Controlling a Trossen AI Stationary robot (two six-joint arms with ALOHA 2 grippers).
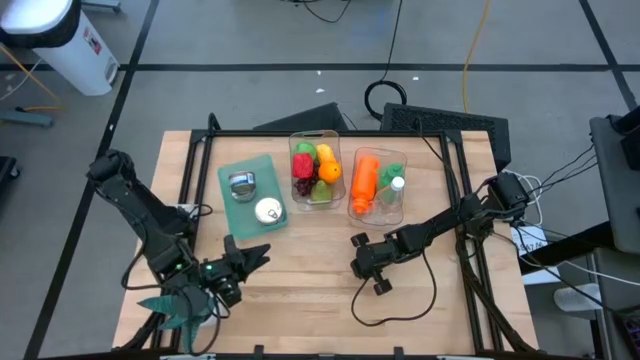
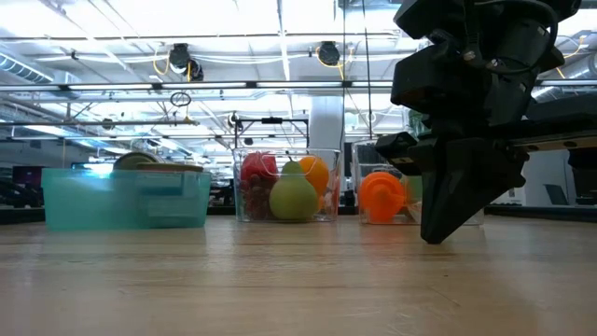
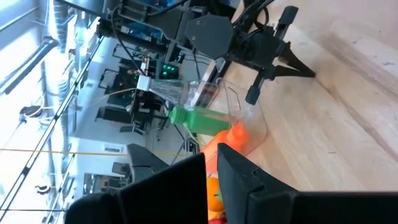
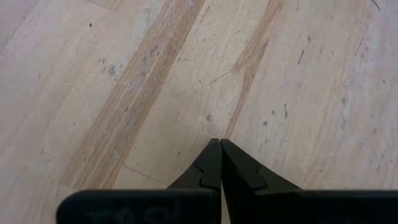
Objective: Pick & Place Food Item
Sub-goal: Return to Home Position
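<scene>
The right gripper (image 2: 435, 233) is nearest the low camera. It slants down just above the bare wooden table (image 1: 300, 290), its two fingers pressed together on nothing. The left gripper (image 1: 255, 255) is raised and level near the table's front left and carries nothing; I cannot tell whether it is parted or closed.

The task's things sit well away from both arms, in the green bin (image 1: 262, 170) at the back left. From above, the silver-topped tuna can (image 1: 240, 184) and the pale-topped tuna can (image 1: 268, 210) show side by side, close together, rather than stacked.

I judge the cans to be stiff, dense for their size and hard to damage, though their smooth metal walls could slip. The surest hold looks to be from above, fingers spanning the round side wall across its width, on the sides away from the other can.

By count:
- Two tuna cans and one green bin.
- Two clear bins: a fruit bin (image 1: 296, 140) holding several red, green, orange and yellow pieces, and a bottle bin (image 1: 400, 155) with one orange item and one green bottle.
- Two arms.
</scene>
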